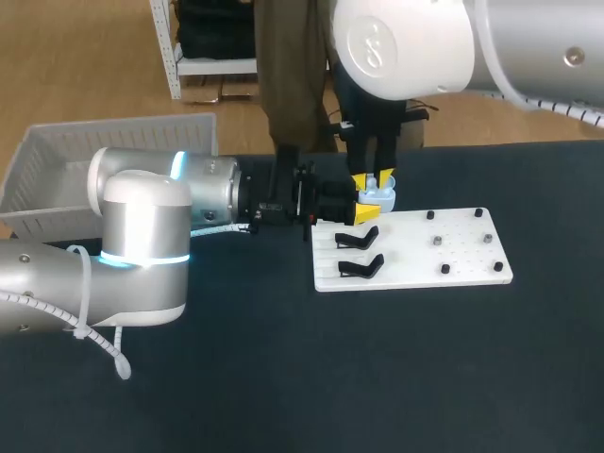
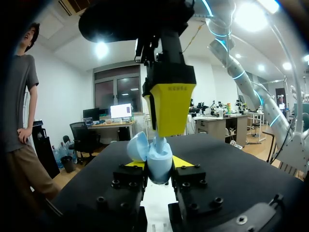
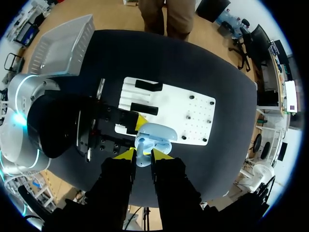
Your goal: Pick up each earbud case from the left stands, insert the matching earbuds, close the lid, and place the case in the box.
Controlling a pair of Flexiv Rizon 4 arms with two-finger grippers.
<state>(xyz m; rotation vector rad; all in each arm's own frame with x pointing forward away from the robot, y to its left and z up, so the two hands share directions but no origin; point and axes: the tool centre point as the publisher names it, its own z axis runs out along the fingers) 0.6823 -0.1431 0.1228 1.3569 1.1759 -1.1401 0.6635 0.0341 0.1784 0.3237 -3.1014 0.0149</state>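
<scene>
Open blue earbud case [image 1: 381, 193] clamped between left gripper [image 2: 159, 165] fingers; right gripper [image 3: 143, 155] directly overhead, grip unclear; white stand board [image 1: 453, 253] beneath

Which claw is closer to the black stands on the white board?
Left. The left gripper holds the blue case right beside the nearer black stand. The right gripper sits above the case, farther from the stands.

The worktop [image 1: 377, 377] has a dark, matt, cloth-like cover. The board [image 1: 462, 260] on it is smooth white plastic with a faint sheen. The earbud case [image 1: 380, 194] is pale blue glossy plastic. The box [image 1: 75, 156] is ribbed pale plastic; the left arm [image 1: 142, 241] has a satin silver shell
</scene>
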